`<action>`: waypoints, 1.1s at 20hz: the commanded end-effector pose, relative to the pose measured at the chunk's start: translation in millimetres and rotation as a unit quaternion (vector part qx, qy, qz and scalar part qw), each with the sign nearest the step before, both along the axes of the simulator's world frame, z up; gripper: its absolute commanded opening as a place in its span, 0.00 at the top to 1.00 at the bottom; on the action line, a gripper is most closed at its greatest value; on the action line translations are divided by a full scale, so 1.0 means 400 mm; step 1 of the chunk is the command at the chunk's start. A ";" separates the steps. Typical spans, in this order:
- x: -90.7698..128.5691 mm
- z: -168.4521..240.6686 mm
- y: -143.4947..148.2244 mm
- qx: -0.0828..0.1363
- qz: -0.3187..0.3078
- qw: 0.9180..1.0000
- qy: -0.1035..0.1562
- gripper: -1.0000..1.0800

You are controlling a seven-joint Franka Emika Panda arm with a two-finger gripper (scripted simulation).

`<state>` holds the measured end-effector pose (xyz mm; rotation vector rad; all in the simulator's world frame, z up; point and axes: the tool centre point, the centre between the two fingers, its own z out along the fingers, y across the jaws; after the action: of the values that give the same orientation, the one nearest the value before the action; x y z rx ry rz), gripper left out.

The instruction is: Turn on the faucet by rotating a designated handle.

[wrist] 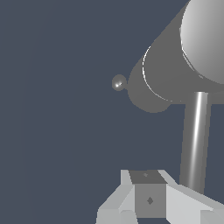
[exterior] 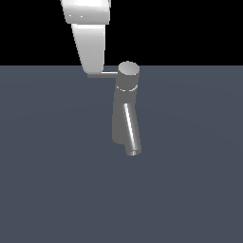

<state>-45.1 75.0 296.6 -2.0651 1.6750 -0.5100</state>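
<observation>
The handle juts sideways from the faucet cap toward the exterior view's left, its tip at the claw; claw opening indiscernible.

A: What sort of place is this?

B: No real room. It's a bare simulated scene: a flat, untextured slate-blue ground under a plain black backdrop.

A: What shows that?

B: The grey faucet stands alone, with no sink or wall, rendered in smooth, simple shading. The white robot arm is just as plain.
</observation>
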 end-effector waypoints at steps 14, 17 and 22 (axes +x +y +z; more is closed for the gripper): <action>0.033 -0.012 -0.010 0.007 -0.031 0.999 -0.009 1.00; 0.027 -0.016 -0.010 0.007 -0.031 0.999 -0.009 1.00; 0.001 -0.033 -0.012 0.007 -0.031 0.999 -0.009 1.00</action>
<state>-41.4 70.4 285.4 -1.9972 1.7333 -0.5322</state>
